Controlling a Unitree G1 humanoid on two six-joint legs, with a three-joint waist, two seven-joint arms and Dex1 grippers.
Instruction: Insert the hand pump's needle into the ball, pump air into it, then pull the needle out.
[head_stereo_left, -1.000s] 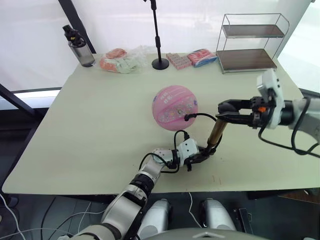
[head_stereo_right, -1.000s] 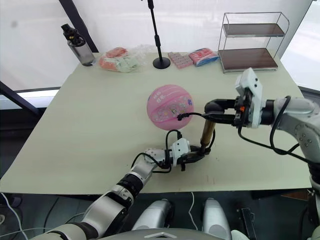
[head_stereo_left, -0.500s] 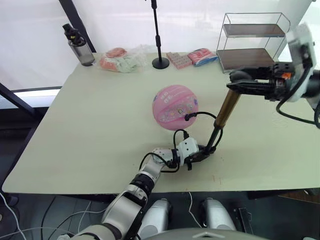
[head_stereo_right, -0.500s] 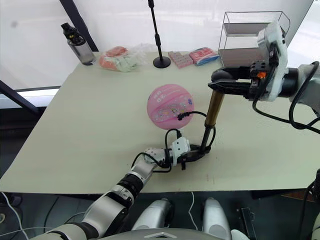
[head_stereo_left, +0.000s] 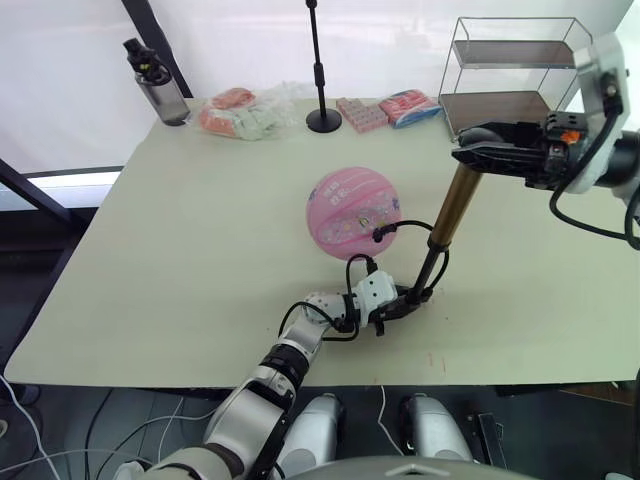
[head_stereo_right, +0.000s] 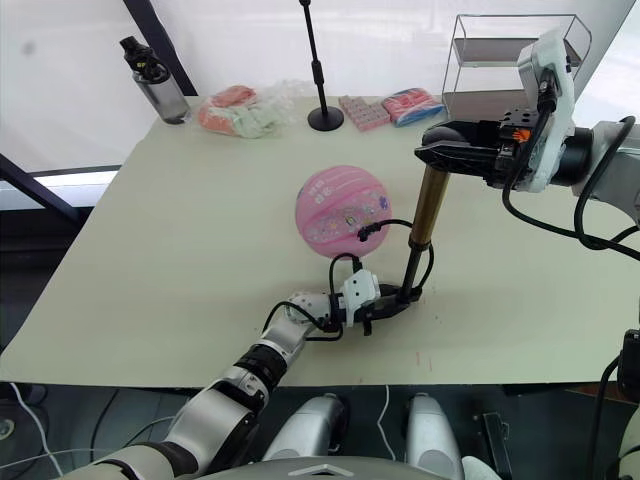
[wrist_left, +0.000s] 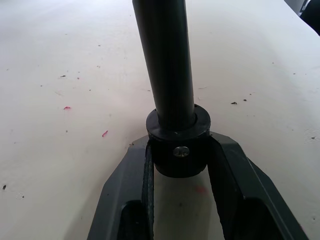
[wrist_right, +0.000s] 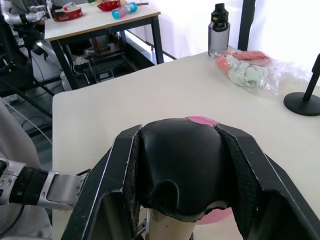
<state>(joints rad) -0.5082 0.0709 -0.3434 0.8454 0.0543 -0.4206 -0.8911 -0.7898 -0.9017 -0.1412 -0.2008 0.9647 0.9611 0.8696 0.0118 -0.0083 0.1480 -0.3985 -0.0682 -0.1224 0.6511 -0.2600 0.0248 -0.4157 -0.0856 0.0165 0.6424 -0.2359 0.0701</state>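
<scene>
The pink ball (head_stereo_left: 352, 213) rests mid-table, and its top shows as a pink sliver (wrist_right: 201, 120) in the right wrist view. The hand pump (head_stereo_left: 454, 208) stands tilted to its right, gold cylinder raised, black rod (wrist_left: 165, 60) bared below. My left gripper (head_stereo_left: 400, 303) lies on the table, shut on the pump's bottom cap (wrist_left: 177, 145). My right gripper (head_stereo_left: 472, 155) is shut on the pump's black top end (wrist_right: 180, 170). The thin hose (head_stereo_left: 410, 226) arcs to the black fitting (head_stereo_left: 378, 237) at the ball's side. The needle itself is hidden in the ball.
Along the far edge stand a bottle (head_stereo_left: 155, 85), a bag of packets (head_stereo_left: 240, 110), a black microphone stand (head_stereo_left: 322, 120), pink-blue packets (head_stereo_left: 405, 105) and a wire shelf (head_stereo_left: 510, 70). The table's front edge (head_stereo_left: 300, 385) runs beneath my left arm.
My right gripper has lifted the pump's top end and gold cylinder up and away, drawing the pump out long. Ball and left gripper have stayed put.
</scene>
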